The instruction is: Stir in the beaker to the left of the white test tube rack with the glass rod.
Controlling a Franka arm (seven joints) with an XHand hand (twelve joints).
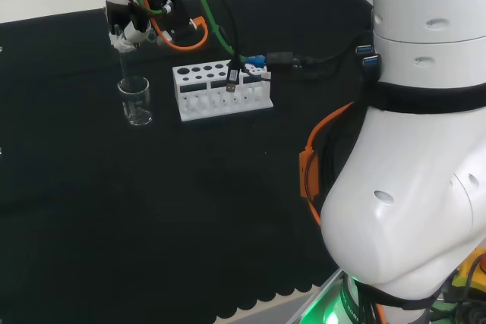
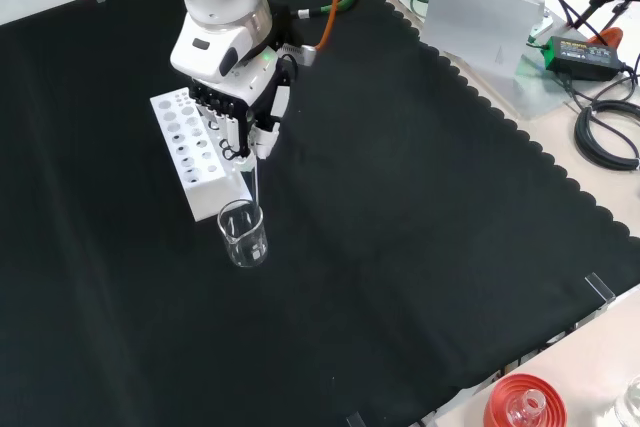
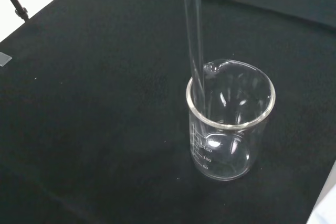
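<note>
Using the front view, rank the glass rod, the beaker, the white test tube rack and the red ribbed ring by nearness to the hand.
1. Glass rod: held in the hand.
2. White test tube rack: left, just beside it.
3. Beaker: below it.
4. Red ribbed ring: bottom right corner.

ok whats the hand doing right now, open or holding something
Hand: shut on the glass rod, whose lower end dips into the beaker beside the white test tube rack.

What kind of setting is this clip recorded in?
Most likely a robotics lab bench staged as a chemistry workstation: a glass beaker and white test tube rack stand on black cloth, and the robot hand holds a glass rod dipping into the beaker.
</note>
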